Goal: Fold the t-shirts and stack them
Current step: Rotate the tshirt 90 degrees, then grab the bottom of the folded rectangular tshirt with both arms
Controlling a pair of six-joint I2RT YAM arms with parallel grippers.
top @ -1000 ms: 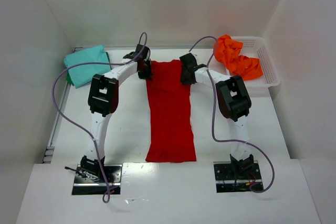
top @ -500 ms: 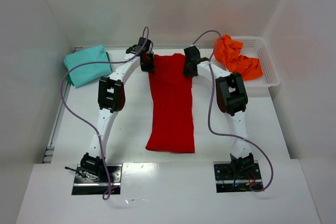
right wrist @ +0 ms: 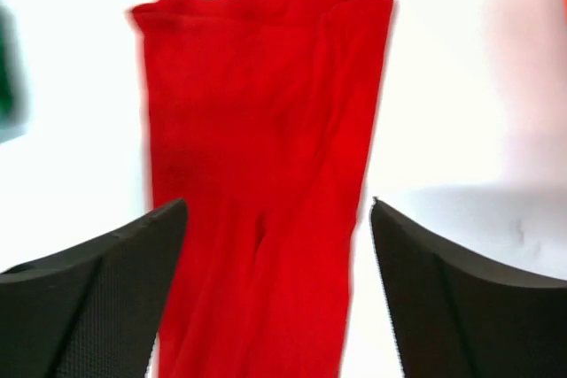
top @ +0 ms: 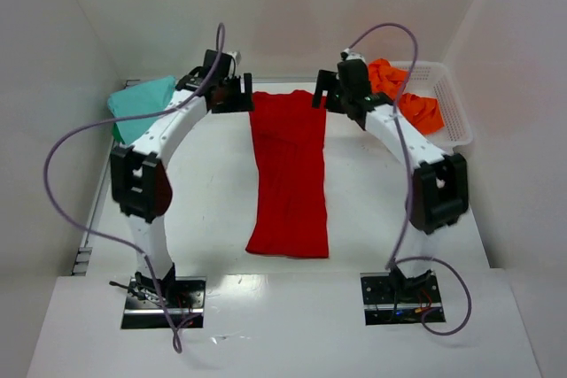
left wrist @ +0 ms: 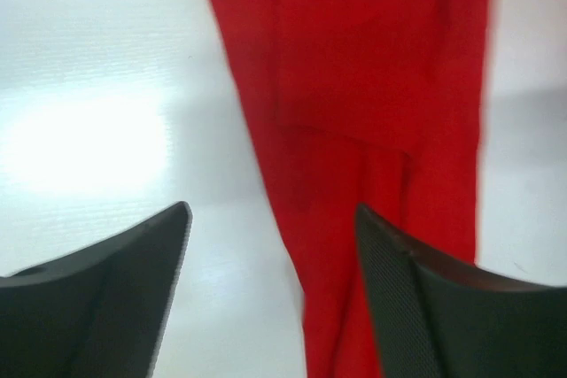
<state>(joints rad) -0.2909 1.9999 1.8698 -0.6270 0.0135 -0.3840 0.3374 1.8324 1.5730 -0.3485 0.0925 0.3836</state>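
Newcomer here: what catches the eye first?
A bright red cloth t-shirt, folded into a long strip, lies down the middle of the table. The left gripper and right gripper hang open by its far corners. A crumpled orange t-shirt sits in a white mesh basket, far right.

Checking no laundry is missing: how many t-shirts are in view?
4: the red t-shirt flat mid-table, the teal t-shirt folded at far left, a green t-shirt peeking out under it, the orange t-shirt crumpled in the basket; others may hide beneath.
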